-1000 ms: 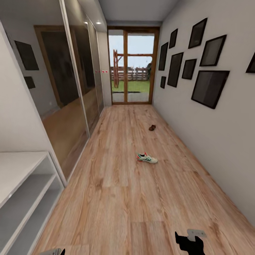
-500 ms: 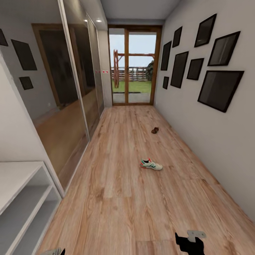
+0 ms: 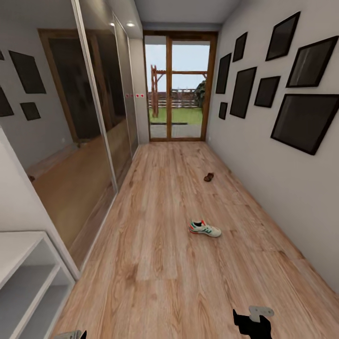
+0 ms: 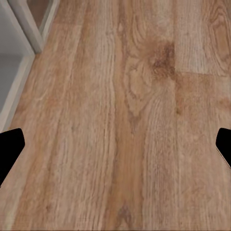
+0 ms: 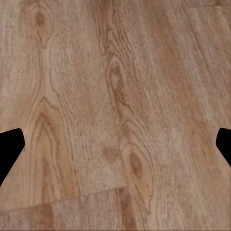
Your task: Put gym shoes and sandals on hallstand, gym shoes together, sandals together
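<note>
one gym shoe point(image 3: 205, 229) lies on its sole out on the open floor point(image 3: 155, 263), about midway between the two long walls and a little toward the right one, toe toward that wall. a sandal point(image 3: 208, 177) sits farther down the corridor, close to the right wall's base. both are well apart from the rack point(image 3: 28, 278), whose pale shelves stand against the left wall at the near corner, so neither yet counts as put away; i judge the robot is on its way to the shoe.

the left gripper point(image 4: 115, 144) and right gripper point(image 5: 115, 144) hang over bare planks, each with its fingers spread to the edges of its wrist view and nothing between them, which suits arms carried idle during a drive.

only the rack's end is in frame; its back panel and upper shelves are cut off. the sandal is too small to make out its straps. the second shoe and second sandal cannot be placed from here.
</note>
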